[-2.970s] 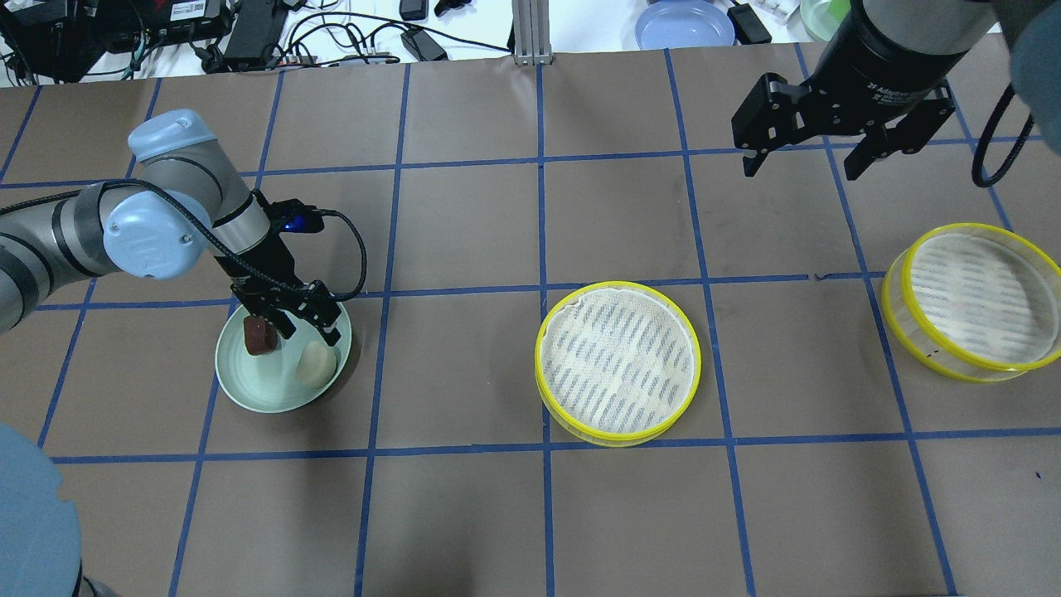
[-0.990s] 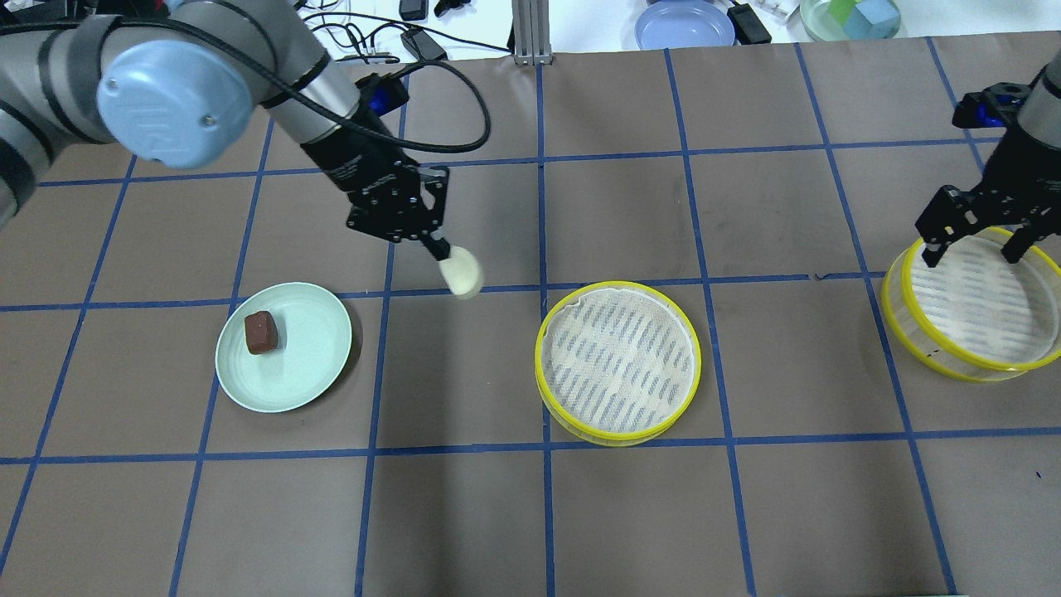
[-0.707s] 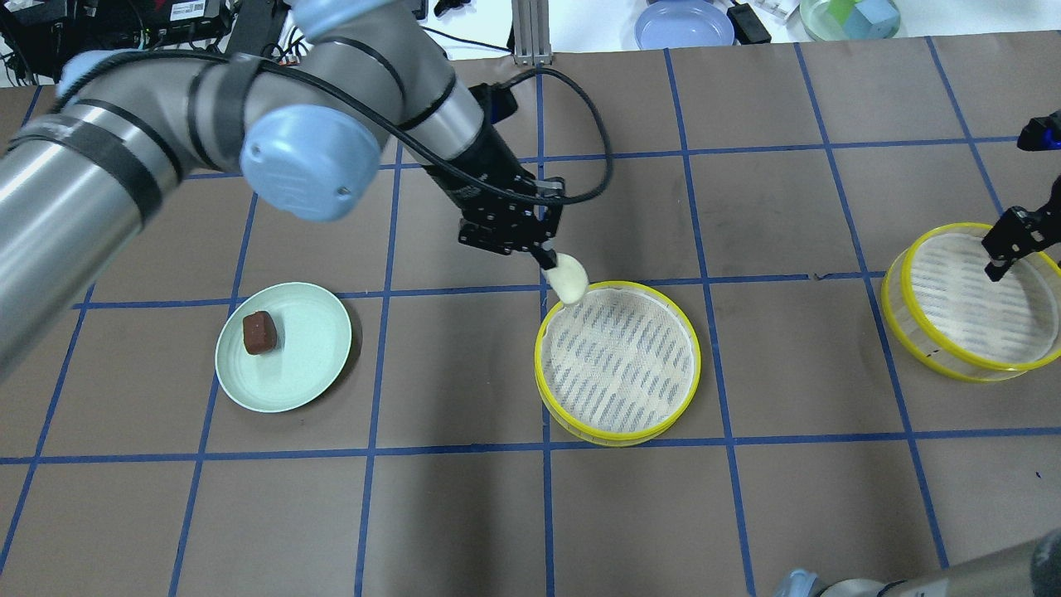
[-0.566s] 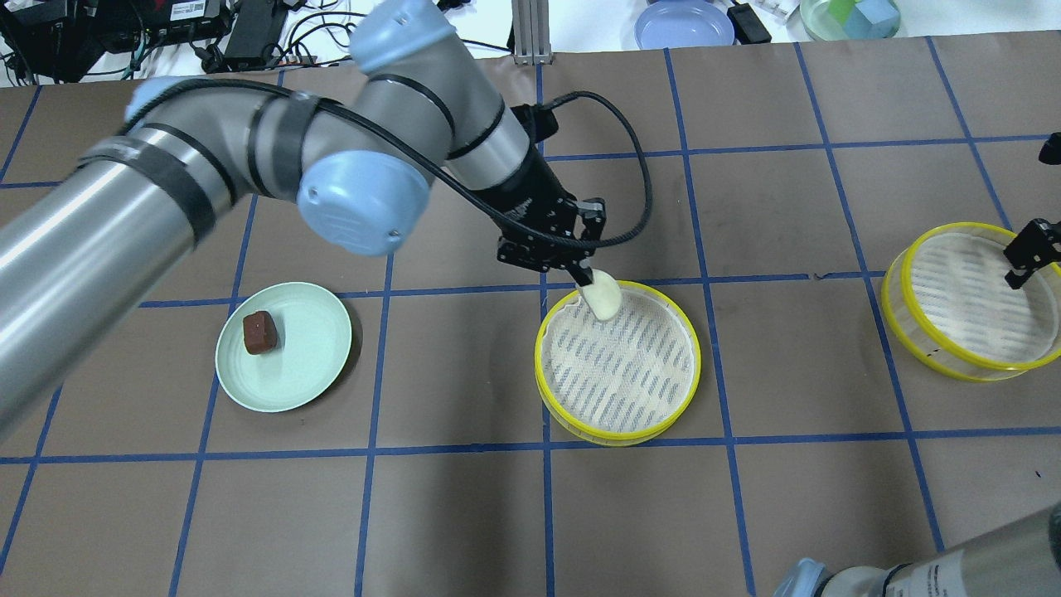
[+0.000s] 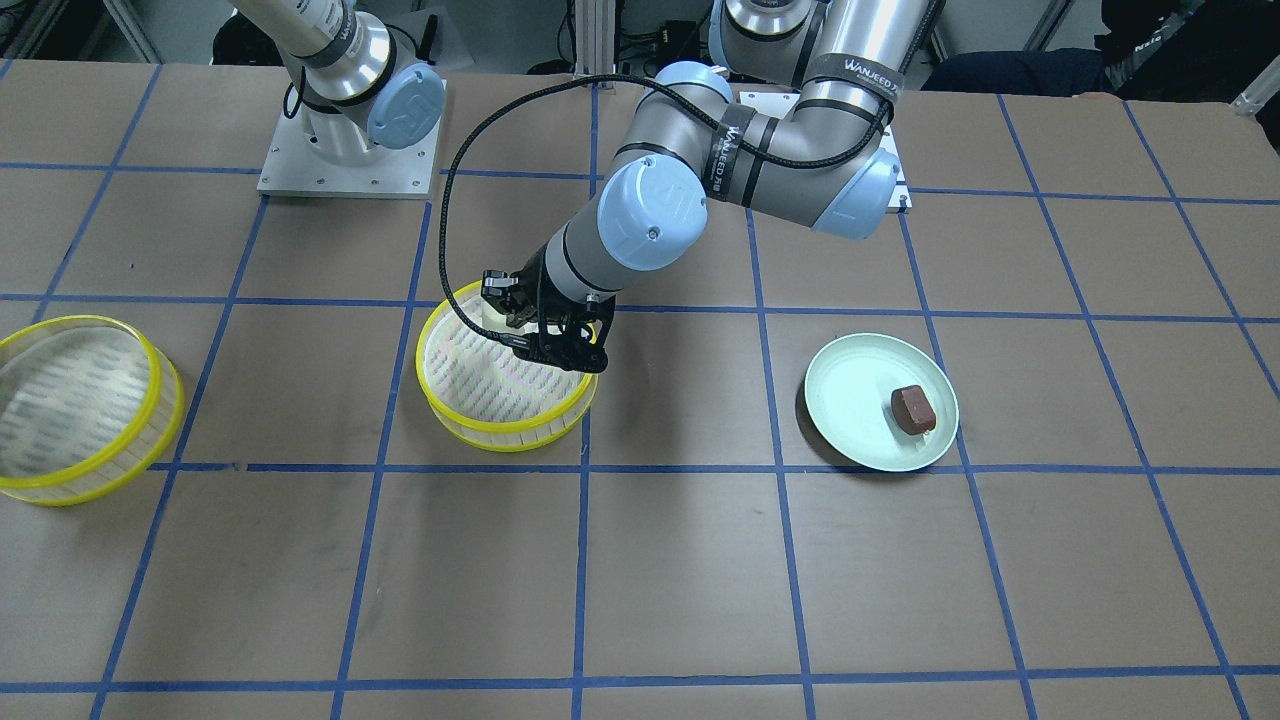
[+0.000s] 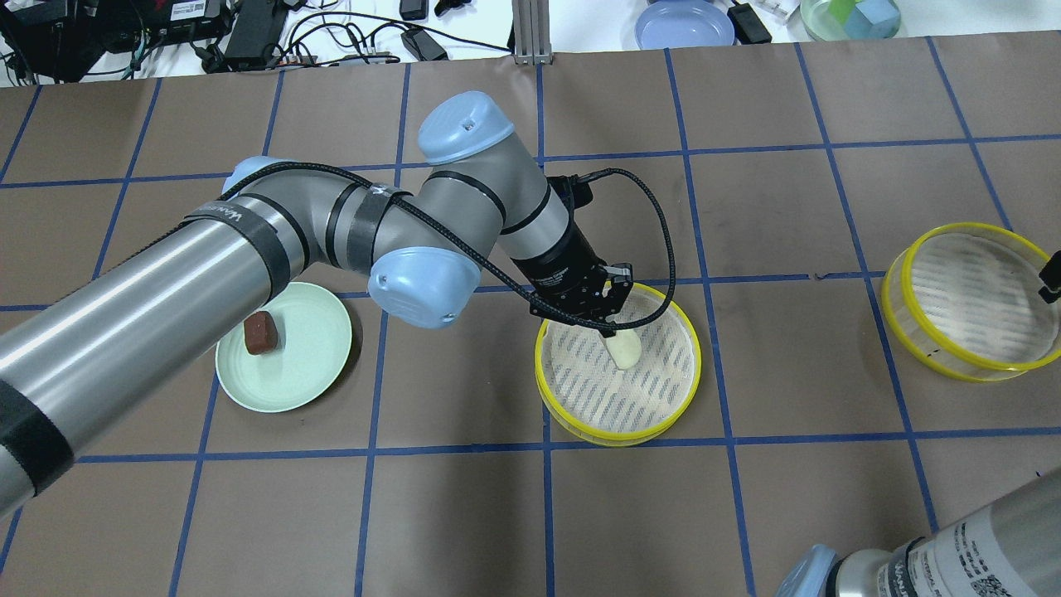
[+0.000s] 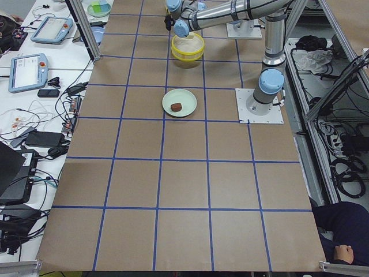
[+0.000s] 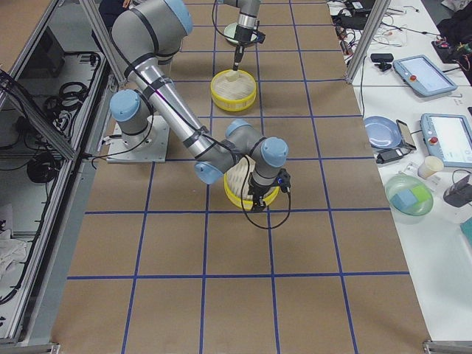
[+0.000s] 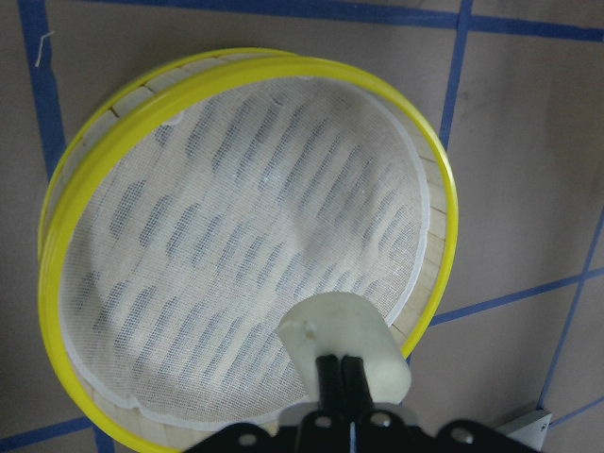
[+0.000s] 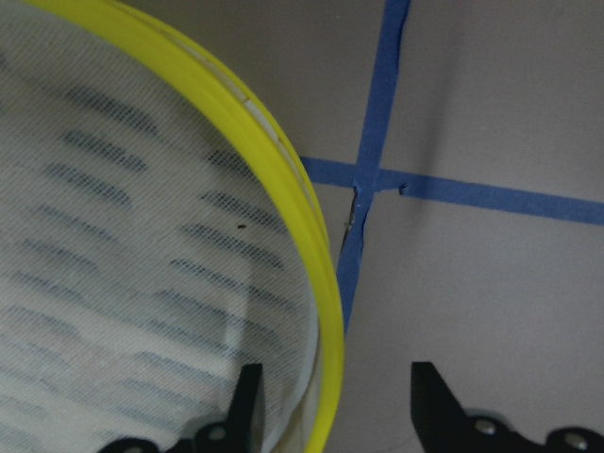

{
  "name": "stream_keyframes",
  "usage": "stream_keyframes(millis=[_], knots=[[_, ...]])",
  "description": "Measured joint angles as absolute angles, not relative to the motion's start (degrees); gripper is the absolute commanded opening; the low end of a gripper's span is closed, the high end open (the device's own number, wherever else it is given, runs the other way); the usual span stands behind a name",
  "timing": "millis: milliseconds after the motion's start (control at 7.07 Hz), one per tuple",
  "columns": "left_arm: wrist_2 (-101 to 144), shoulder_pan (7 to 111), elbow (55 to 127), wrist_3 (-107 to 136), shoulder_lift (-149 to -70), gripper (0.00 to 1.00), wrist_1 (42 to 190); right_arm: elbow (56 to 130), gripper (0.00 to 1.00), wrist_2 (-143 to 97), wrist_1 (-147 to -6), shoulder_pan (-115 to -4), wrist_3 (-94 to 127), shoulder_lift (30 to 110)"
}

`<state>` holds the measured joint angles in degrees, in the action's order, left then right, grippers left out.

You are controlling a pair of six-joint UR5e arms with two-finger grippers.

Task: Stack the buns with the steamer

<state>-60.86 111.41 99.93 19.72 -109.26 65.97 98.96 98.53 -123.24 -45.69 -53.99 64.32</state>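
My left gripper (image 6: 612,330) is shut on the cream-white bun (image 6: 627,351) and holds it above the centre steamer tray (image 6: 540,365). The left wrist view shows the bun (image 9: 344,332) pinched between the shut fingers over the tray's white mesh floor (image 9: 236,245). The dark reddish-brown bun (image 6: 259,332) lies alone on the pale green plate (image 6: 311,373). My right gripper (image 10: 330,415) is open and straddles the yellow rim (image 10: 302,236) of the second steamer tray (image 6: 903,332) at the right, one finger inside and one outside.
A blue plate (image 6: 684,23) and a green bowl of blocks (image 6: 850,16) sit beyond the table's far edge, with cables at the far left. The right arm's forearm (image 6: 953,547) crosses the near right corner.
My left gripper lifted the cream bun off the green plate, carried it right and brought it over the centre tray. My right gripper came down and shifted to the right tray's right rim.
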Motion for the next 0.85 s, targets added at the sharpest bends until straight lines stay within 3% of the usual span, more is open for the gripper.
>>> stream_keyframes(millis=[283,424,566,707,848], knots=[[-64.6,111.4,100.1,19.3,-110.4,0.0,66.8,98.8,0.0,98.4,-124.7,-45.5,-55.1,63.7],[-66.4,111.4,100.2,19.1,-110.9,0.33,67.4,98.4,0.0,98.5,-124.5,-45.5,-54.9,63.9],[-67.6,111.4,100.1,19.1,-111.3,0.76,67.7,98.2,0.0,98.5,-123.6,-45.6,-54.7,65.0],[-68.2,111.4,99.9,19.4,-111.5,0.91,67.7,98.1,0.0,98.2,-120.9,-46.3,-54.3,67.4],[-68.7,111.3,99.4,19.6,-111.2,0.97,67.5,98.2,0.0,97.2,-116.8,-47.9,-53.6,70.5]])
